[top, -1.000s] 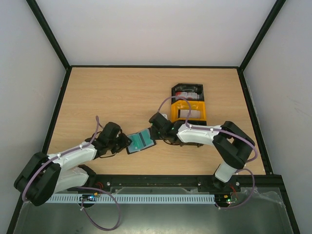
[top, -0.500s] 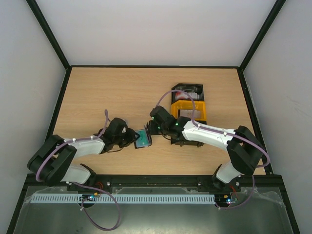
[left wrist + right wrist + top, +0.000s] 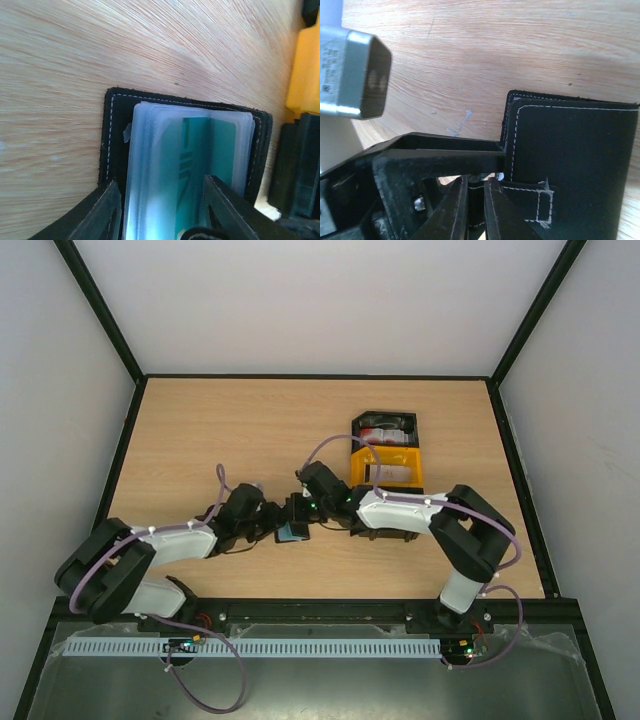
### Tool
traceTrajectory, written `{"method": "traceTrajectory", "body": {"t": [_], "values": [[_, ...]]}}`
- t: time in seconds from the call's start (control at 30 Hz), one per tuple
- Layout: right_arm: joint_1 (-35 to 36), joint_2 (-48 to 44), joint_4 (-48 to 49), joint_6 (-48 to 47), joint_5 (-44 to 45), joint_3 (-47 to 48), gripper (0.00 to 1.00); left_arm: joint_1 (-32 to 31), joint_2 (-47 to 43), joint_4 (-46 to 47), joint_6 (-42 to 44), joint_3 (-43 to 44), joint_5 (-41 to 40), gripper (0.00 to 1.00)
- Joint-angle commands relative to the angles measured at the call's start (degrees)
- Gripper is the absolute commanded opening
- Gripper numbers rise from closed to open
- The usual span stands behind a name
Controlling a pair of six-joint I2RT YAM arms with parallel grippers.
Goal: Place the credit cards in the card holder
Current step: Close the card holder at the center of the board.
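The black card holder (image 3: 293, 524) sits mid-table between both grippers, partly folded. In the left wrist view its inside (image 3: 114, 131) faces me, with clear sleeves holding a teal credit card (image 3: 201, 150). My left gripper (image 3: 274, 524) (image 3: 162, 210) is open, its fingers straddling the sleeves from the left. In the right wrist view the holder's stitched outer cover (image 3: 575, 160) shows. My right gripper (image 3: 306, 510) (image 3: 476, 212) is shut on the holder's black strap. More red-and-white cards (image 3: 384, 430) lie in the black bin.
A yellow bin (image 3: 386, 468) and a black bin (image 3: 385, 420) stand right behind the right arm; the yellow one shows at the left wrist view's right edge (image 3: 306, 75). The left wrist's grey camera housing (image 3: 360, 75) is close in the right wrist view.
The holder lay open and flat with teal showing; it is now folded up. Both grippers have closed in on it, the right one swinging left with the flap.
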Motion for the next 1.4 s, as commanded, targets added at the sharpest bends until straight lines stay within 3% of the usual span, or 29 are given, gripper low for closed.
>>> {"method": "traceTrajectory", "body": {"t": [0.0,0.3,0.4,0.63,0.93,1.13,1.27,1.37], "values": [[-0.1,2.9,8.5,2.6,-4.2,-2.3,0.11,0.0,-3.6,-17.3,-2.4,-0.6,-14.0,0.50],[-0.2,8.2,18.1,5.8,-10.0,-2.9,0.28,-0.1,-15.9,-36.0,-1.8,3.9,-24.5,0.57],[-0.1,11.0,21.2,7.1,-13.2,-1.3,0.37,-0.1,-18.4,-37.5,-2.2,3.7,-25.7,0.57],[-0.1,16.2,18.6,10.2,-13.0,1.0,0.41,-0.1,-21.1,-36.0,-0.1,4.1,-23.0,0.59],[0.0,7.8,14.8,10.8,-6.8,0.0,0.54,0.0,-29.1,-45.9,-3.2,9.1,-32.7,0.60],[-0.1,-2.2,11.5,8.1,-0.7,-1.4,0.57,0.0,-32.6,-33.0,3.9,6.4,-17.7,0.61],[-0.1,-7.4,9.0,7.7,7.2,-7.0,0.58,0.0,-28.1,-23.5,5.2,4.1,-4.2,0.63],[-0.3,-9.2,8.3,7.8,11.6,-11.3,0.58,-0.2,-23.5,-20.5,5.5,3.2,-0.3,0.67]]}}
